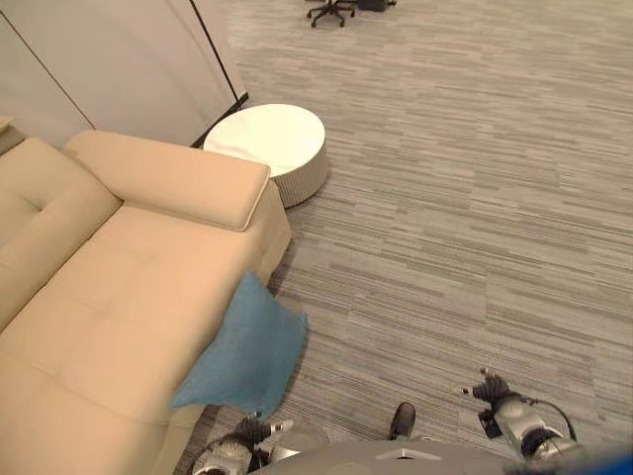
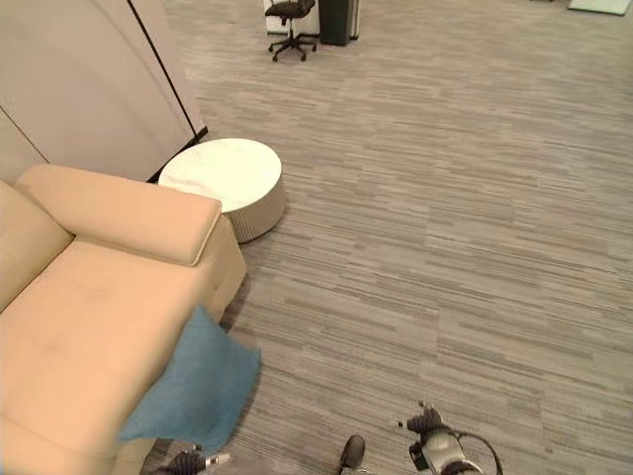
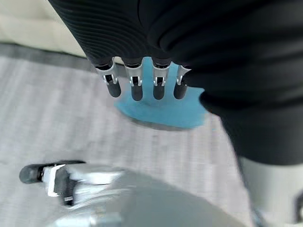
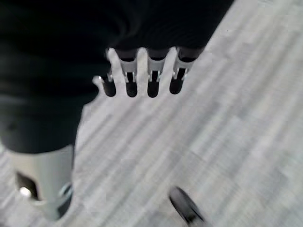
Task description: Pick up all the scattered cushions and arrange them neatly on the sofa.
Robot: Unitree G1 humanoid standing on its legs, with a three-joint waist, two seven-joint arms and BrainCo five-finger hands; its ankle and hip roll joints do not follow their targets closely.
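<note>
Grey striped carpet (image 1: 475,198) runs past a beige sofa (image 1: 109,297) and a round white side table (image 1: 272,143). One blue cushion (image 1: 247,351) leans on the sofa's front seat edge, its lower edge resting on the floor. It looks soft, light and floppy; grasping a corner or pinching an edge should work. Left hand (image 3: 142,85) and right hand (image 4: 142,80) hang relaxed, fingers straight, holding nothing.

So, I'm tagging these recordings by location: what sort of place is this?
Probably an office lounge: a beige sofa beside a round white side table, grey carpet, and an office chair in the distance.
</note>
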